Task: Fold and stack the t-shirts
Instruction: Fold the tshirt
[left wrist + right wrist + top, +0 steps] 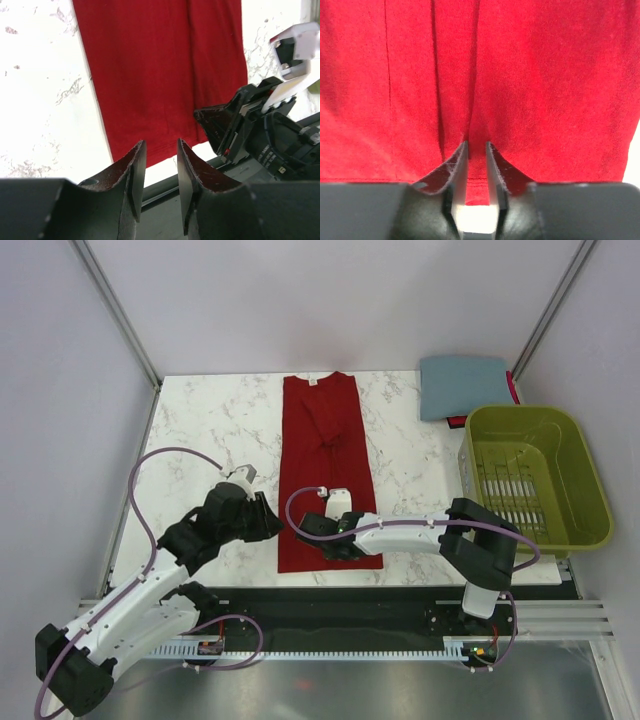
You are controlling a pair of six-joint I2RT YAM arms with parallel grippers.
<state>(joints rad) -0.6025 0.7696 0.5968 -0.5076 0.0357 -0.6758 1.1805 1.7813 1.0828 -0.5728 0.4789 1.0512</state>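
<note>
The dark red t-shirt (328, 465) lies flat in the middle of the table as a long narrow strip, collar at the far end. It also fills the right wrist view (545, 85). My right gripper (306, 528) sits at the shirt's near hem, and its jaws (476, 144) are nearly closed on a pinch of red cloth, with creases running to the tips. My left gripper (274, 524) is open and empty beside the shirt's near left edge (161, 142). The slate blue-grey t-shirt (465, 387) lies folded at the back right.
The olive-green slatted basket (590, 475) stands at the right edge of the table. A small red thing (458, 422) shows between it and the blue-grey shirt. The black rail (330, 605) runs along the near edge. The right gripper's body (260, 140) is close to my left fingers.
</note>
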